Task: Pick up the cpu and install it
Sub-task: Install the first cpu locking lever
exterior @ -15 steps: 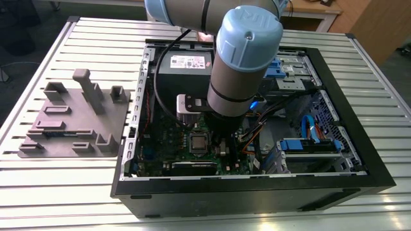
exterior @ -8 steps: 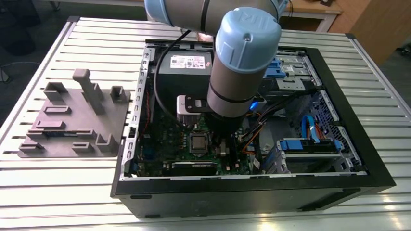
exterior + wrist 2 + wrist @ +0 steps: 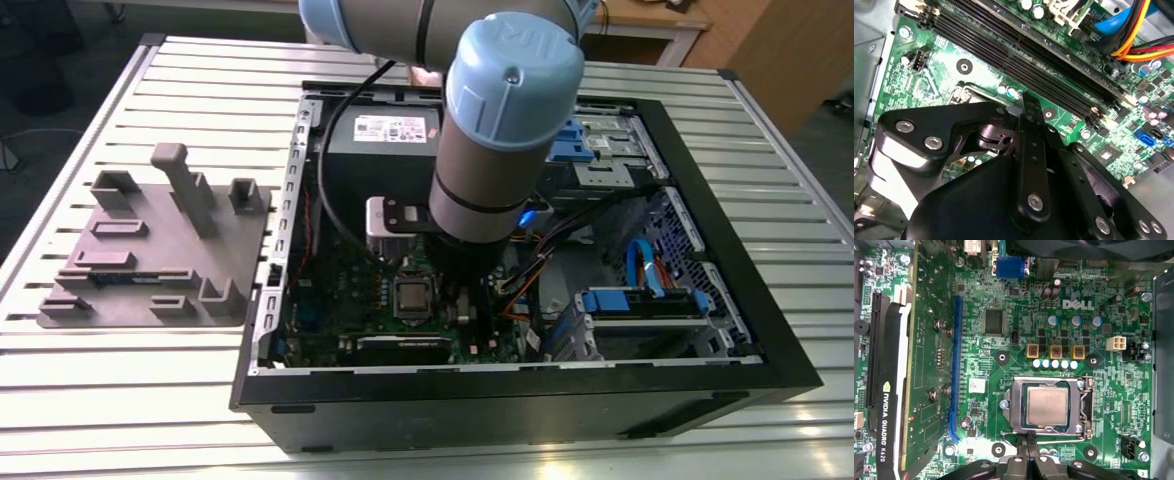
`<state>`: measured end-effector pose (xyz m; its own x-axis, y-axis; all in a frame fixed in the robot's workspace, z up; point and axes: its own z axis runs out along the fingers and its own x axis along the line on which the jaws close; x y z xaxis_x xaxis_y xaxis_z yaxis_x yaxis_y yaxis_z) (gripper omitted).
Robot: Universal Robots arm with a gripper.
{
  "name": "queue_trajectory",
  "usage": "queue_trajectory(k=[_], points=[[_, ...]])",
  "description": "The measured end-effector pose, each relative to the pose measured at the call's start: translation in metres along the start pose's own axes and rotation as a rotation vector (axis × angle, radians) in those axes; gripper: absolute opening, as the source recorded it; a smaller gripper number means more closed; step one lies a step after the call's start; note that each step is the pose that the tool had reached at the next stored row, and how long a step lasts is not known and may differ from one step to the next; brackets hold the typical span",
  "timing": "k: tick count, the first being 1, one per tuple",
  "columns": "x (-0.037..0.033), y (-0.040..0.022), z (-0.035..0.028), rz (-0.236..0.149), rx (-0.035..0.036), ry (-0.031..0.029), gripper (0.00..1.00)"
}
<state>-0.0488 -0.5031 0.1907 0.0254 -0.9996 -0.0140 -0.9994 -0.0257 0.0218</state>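
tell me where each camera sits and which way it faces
Exterior view: off the arm, above the table, looking down into the open case; the arm covers part of the board.
First wrist view: on the arm, looking straight down at the motherboard and the cpu in its socket; the end effector shows.
Second wrist view: on the arm, looking obliquely across the memory slots; the end effector shows.
Shared: both wrist views show the motherboard and end effector.

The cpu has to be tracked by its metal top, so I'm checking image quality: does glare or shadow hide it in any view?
In the first wrist view the cpu is evenly lit, dull, without glare; in the exterior view it sits dim in the case's shade beside the arm; in the second wrist view the gripper blocks that area.
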Motion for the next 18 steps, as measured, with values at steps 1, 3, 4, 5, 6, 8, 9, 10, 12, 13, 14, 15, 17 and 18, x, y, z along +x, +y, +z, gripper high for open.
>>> queue_trajectory(k=[1,3,4,5,6,8,9,10,12,13,14,15,17,18], points=[[-0.0001,0.0000,-0.0015,0.000,0.0002,-0.0014,0.10],[0.0000,0.0003,-0.0071,0.000,-0.0003,-0.0026,0.10],[0.0000,0.0004,-0.0100,0.000,-0.0002,-0.0031,0.10],[-0.0001,0.0004,-0.0128,0.000,-0.0003,-0.0031,0.10],[-0.0001,0.0005,-0.0163,0.000,-0.0002,-0.0032,0.10],[-0.0002,0.0007,-0.0234,0.000,-0.0003,-0.0034,0.10],[-0.0002,0.0007,-0.0265,0.000,-0.0003,-0.0035,0.10],[-0.0003,0.0007,-0.0284,0.000,-0.0002,-0.0037,0.10],[-0.0003,0.0008,-0.0288,0.000,-0.0002,-0.0039,0.10],[-0.0003,0.0008,-0.0288,0.000,-0.0002,-0.0040,0.10],[-0.0003,0.0008,-0.0288,0.000,-0.0003,-0.0039,0.10],[-0.0003,0.0008,-0.0288,0.000,-0.0005,-0.0039,0.10],[-0.0003,0.0008,-0.0289,0.000,-0.0007,-0.0038,0.10],[-0.0003,0.0008,-0.0288,0.000,-0.0006,-0.0038,0.10]])
